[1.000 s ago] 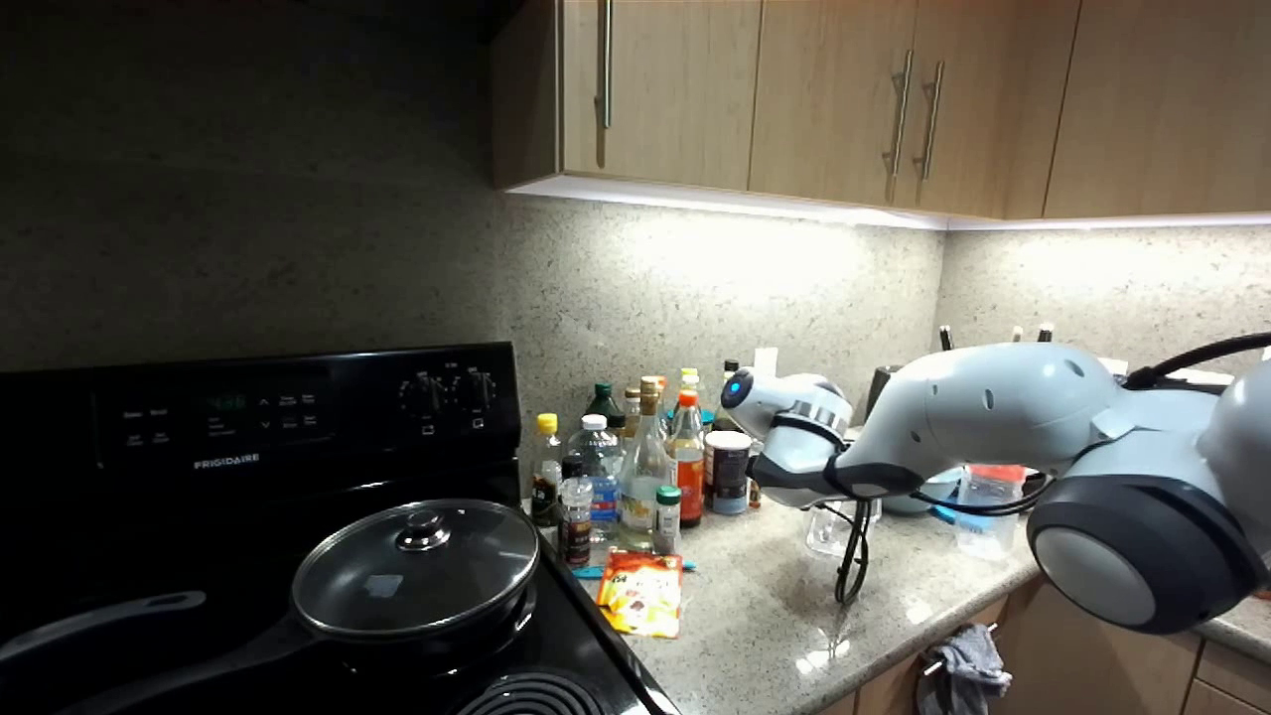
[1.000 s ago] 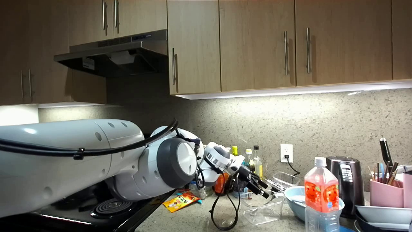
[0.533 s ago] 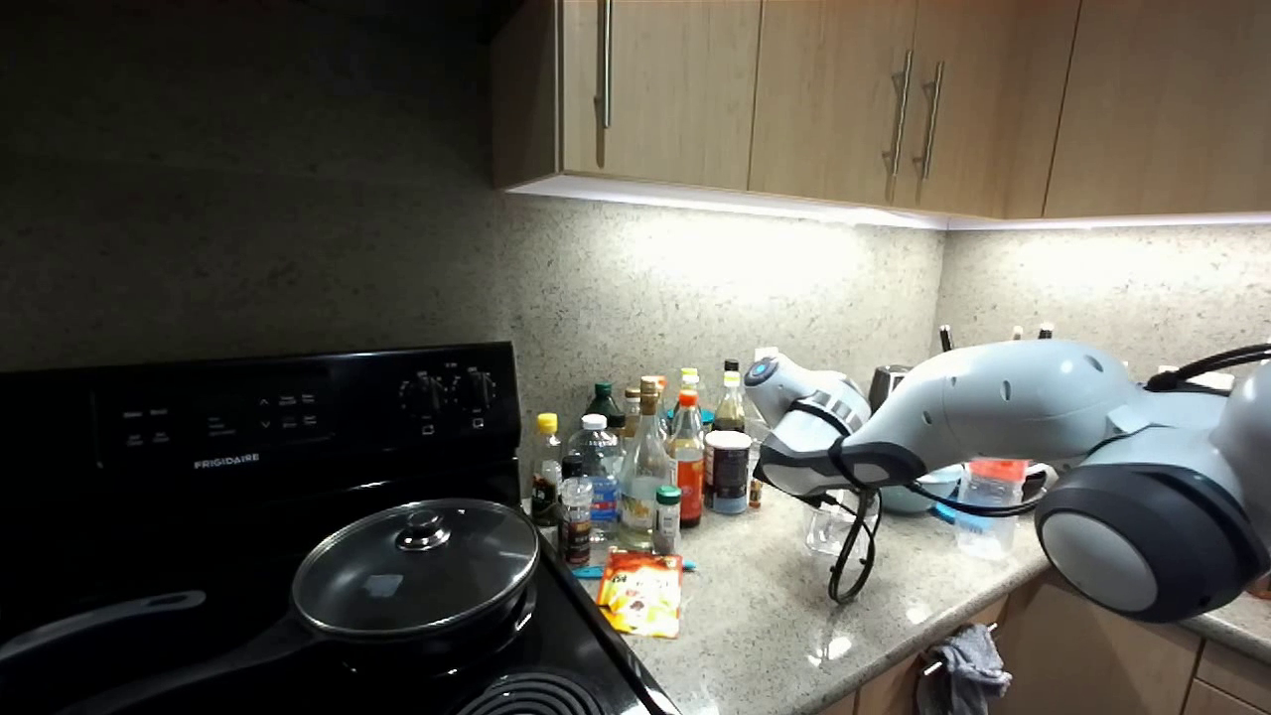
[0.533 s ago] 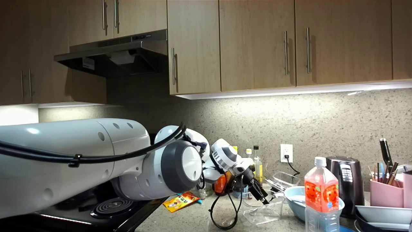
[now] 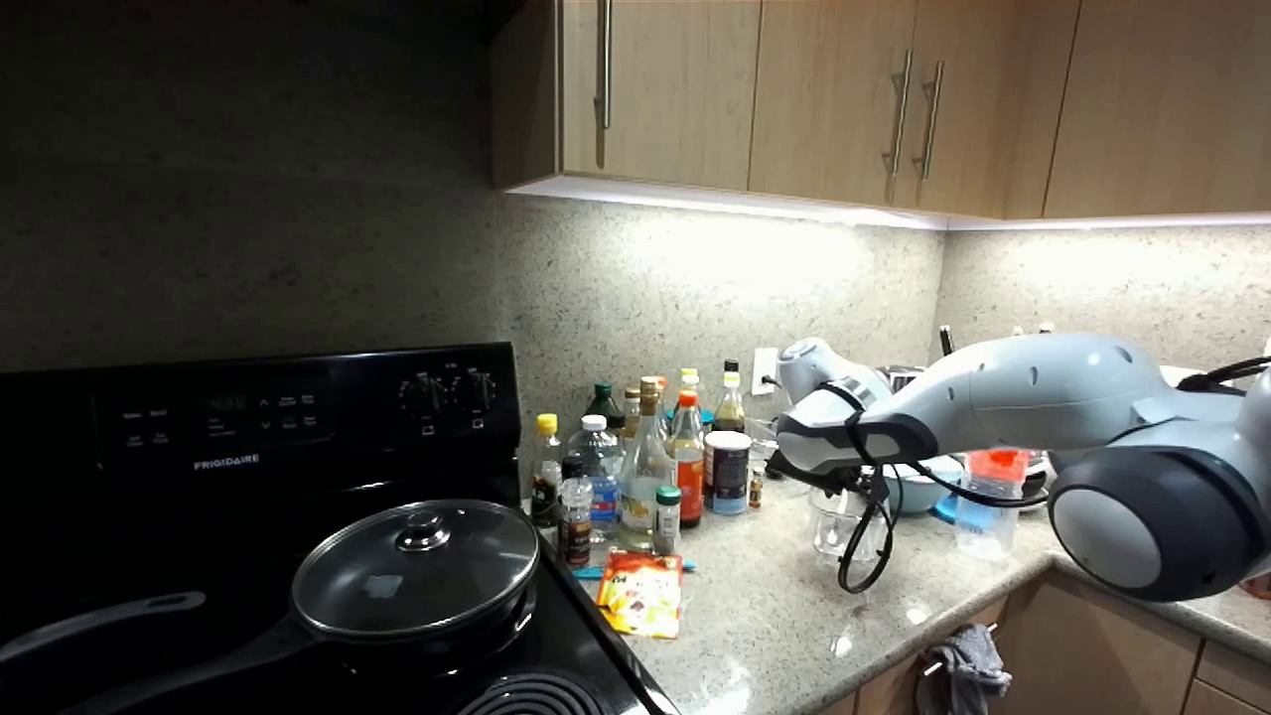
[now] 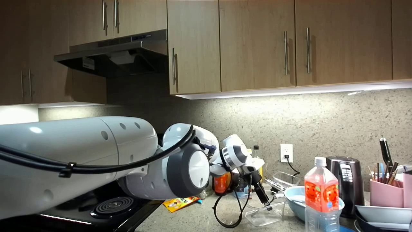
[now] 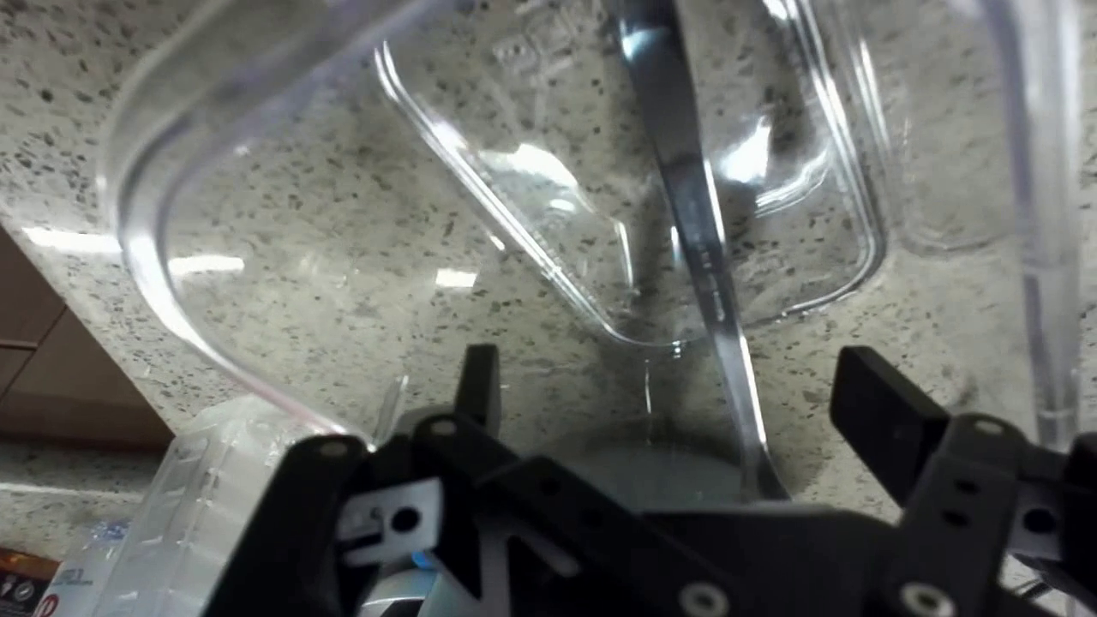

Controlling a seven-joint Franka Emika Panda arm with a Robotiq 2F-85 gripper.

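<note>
My gripper (image 7: 674, 386) points steeply down with its black fingers wide apart. Between and beyond them in the wrist view runs a shiny metal utensil handle (image 7: 698, 231), slanting across a clear plastic container (image 7: 548, 267). Nothing is gripped; the handle appears apart from both fingertips. In an exterior view the gripper (image 6: 268, 206) reaches down at the clear container (image 6: 262, 218) on the counter; whether it touches the plastic I cannot tell. Beside it sits a light blue bowl (image 6: 293, 209). The arm hides most of the gripper in an exterior view, where the container (image 5: 832, 536) shows below it.
Several bottles (image 5: 645, 487) crowd the counter by the stove, with an orange packet (image 5: 640, 596) in front. A lidded pan (image 5: 417, 576) sits on the stove. A red-labelled bottle (image 6: 322, 196) and a dark kettle (image 6: 347, 187) stand near the bowl. Cabinets (image 6: 257, 48) hang above.
The arm has shifted to the right in both exterior views. My gripper has tilted from a slant to a steeper downward angle, and its fingertips have come lower over the container. Its jaws stayed apart.
</note>
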